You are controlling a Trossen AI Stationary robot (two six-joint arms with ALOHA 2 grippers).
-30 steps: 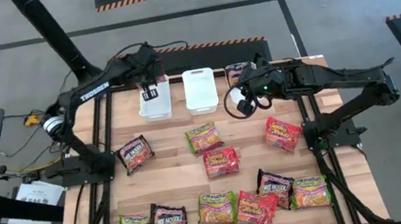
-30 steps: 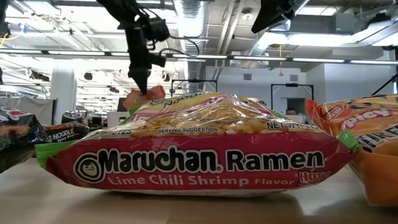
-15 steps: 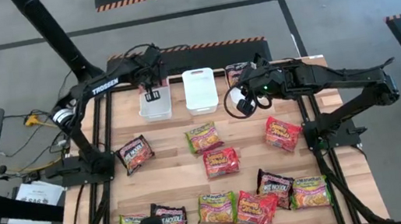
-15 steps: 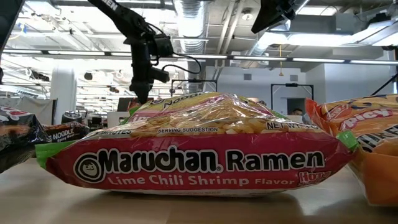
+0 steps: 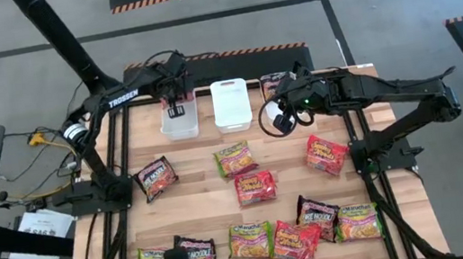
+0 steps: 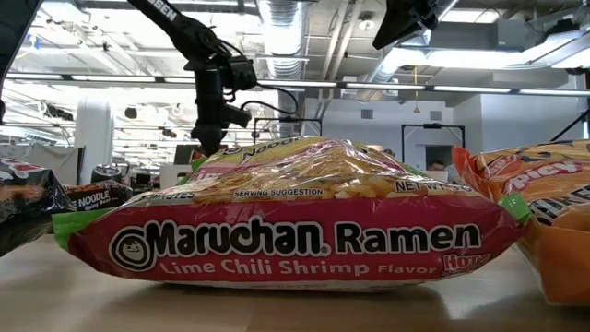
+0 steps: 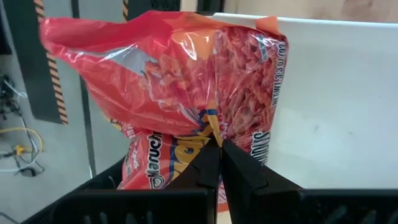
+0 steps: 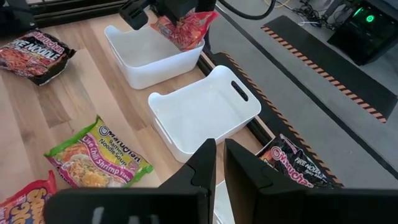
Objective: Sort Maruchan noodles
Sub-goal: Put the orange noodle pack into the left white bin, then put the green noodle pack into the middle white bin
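Wooden table (image 5: 214, 195), noodle packets (image 5: 255, 186) scattered; left claw (image 7: 219, 144) pinching red packet (image 7: 180, 81).

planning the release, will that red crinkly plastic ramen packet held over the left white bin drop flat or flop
Probably flops: the red crinkly plastic ramen packet hangs pinched at one edge by the left tool, its film bunched. It looks light, so it may land tilted against the white rectangular plastic bin wall. The noodle block should keep its middle stiff.

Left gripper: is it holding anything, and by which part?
The left gripper pinches a red noodle packet by its crinkled edge, over a white bin.
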